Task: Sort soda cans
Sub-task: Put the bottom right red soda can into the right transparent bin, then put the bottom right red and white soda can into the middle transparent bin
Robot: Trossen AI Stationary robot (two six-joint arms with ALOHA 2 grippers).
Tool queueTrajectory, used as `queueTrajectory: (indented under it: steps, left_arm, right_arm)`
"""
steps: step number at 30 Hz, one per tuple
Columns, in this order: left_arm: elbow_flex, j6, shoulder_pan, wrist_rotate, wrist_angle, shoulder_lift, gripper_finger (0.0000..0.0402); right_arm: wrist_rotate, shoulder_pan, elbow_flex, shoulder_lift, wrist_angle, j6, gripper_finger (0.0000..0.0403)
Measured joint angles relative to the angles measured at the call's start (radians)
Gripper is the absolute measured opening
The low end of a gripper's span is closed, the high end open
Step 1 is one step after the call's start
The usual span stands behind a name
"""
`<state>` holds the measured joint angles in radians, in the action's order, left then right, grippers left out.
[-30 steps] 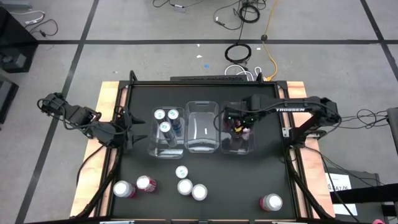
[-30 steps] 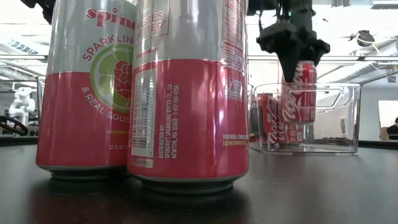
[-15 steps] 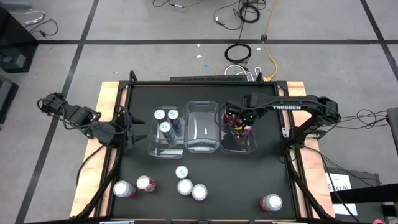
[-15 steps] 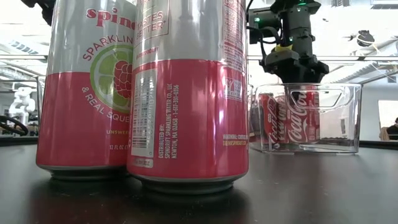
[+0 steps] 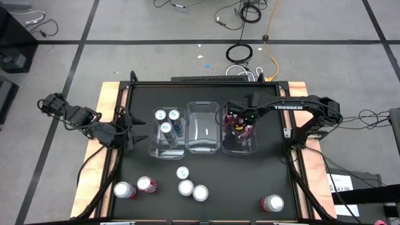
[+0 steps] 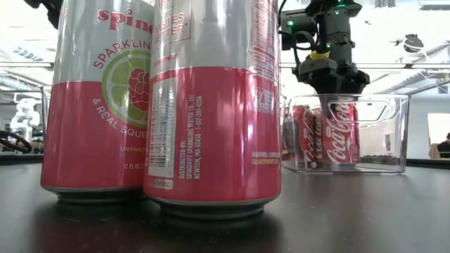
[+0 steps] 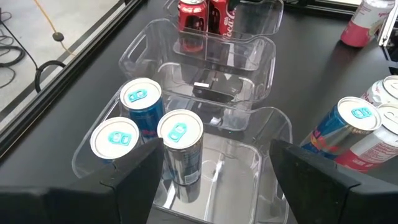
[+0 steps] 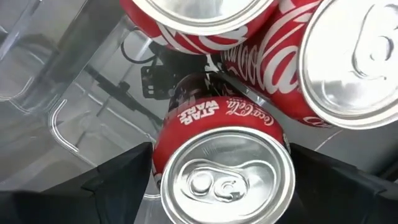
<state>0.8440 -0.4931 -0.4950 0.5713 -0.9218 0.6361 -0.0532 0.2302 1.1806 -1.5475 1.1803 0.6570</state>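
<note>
two pink-and-silver sparkling water cans stand closest in the low view, touching, on the black table top.
near edge, seen from above: two pink-sided cans at the left, a blue-topped can with two silver-topped cans at the middle, one pink can at the right.
middle row: three clear plastic rectangular bins side by side. left bin holds three teal-blue cans; middle bin shows no cans; right bin holds dark red cola cans.
right gripper: low inside the right bin, fingers spread either side of an upright red cola can; contact with the can cannot be told.
left gripper: at the table's left edge, beside the left bin, jaws wide, holding nothing.
</note>
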Motion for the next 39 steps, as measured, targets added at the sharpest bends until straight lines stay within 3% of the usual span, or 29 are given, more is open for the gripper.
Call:
queueTrajectory:
  steps: [6,17,25,39]
  left_arm:
    - [0.0,0.0,0.0,0.0,0.0,0.0,0.0304]
    - [0.0,-0.002,0.0,0.0,0.008,0.0,0.0304]
    - [0.0,-0.001,0.0,0.0,0.026,0.0,0.0304]
    - [0.0,-0.025,0.0,0.0,0.024,0.0,0.0304]
  right_arm:
    - [-0.005,0.0,0.084,0.003,0.074,-0.005,0.0355]
    - [-0.011,-0.09,0.408,0.003,0.207,0.058,0.0354]
    - [-0.049,-0.317,0.513,0.004,0.393,0.359,0.0348]
    - [-0.049,-0.767,0.513,0.003,0.39,0.786,0.0348]
